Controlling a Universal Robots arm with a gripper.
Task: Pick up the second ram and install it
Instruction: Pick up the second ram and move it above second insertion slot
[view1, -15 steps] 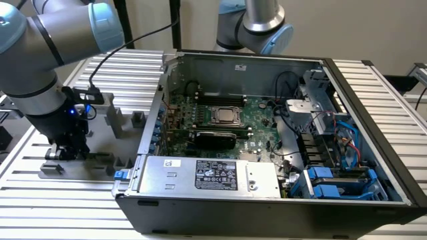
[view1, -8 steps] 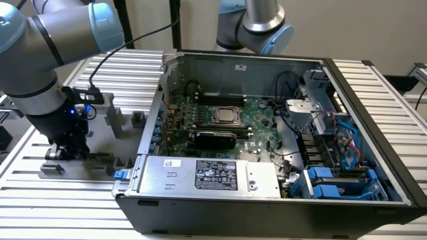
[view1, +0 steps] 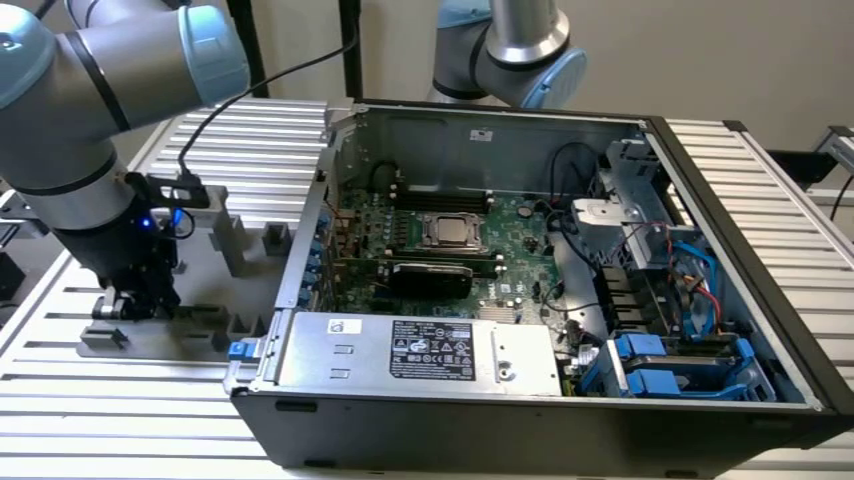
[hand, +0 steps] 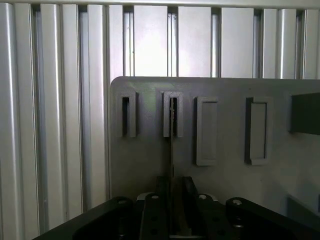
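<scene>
Pick step: hand (hand: 172, 202) at fixture (hand: 225, 180), straddling 2nd ram (hand: 171, 150) in slot (hand: 165, 116); can't tell if clamped; needs square, centred grip.

Grey fixture plate (hand: 145, 155), green motherboard (view1: 518, 230)

You have the arm (view1: 80, 110) reaching down on the exterior view's left, and its gripper (view1: 131, 303) sits low at the grey fixture plate (view1: 207, 280), which lies on the slatted metal counter (view1: 94, 420). A blue light glows on the wrist above it. Upright grey fixture blocks (view1: 235, 243) stand on the plate between the gripper and the open computer case (view1: 761, 260). Inside the case you can see the green motherboard (view1: 523, 240) with the CPU socket (view1: 451, 231) near its middle. The power supply (view1: 414, 350) sits along the near wall, and the blue drive carriers (view1: 661, 365) are toward the exterior view's right. A second arm (view1: 514, 50) stands behind the case.
</scene>
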